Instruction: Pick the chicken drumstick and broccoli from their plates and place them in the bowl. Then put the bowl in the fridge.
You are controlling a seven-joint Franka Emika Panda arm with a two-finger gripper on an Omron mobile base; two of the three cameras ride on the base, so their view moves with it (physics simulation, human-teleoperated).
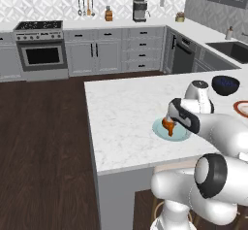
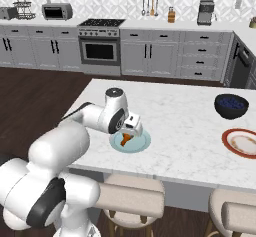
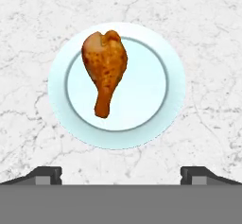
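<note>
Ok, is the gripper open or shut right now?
Open: in the hand view the gripper's fingertips stand wide apart, nothing between them; the drumstick lies on the plate.

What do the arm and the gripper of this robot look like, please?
The arm is glossy white, with thick rounded segments and black or dark grey bands at the joints. A dark round cap with small light marks tops one joint. The hand behind the gripper is white. The gripper has two small, blocky dark fingers with lighter grey inner patches.
</note>
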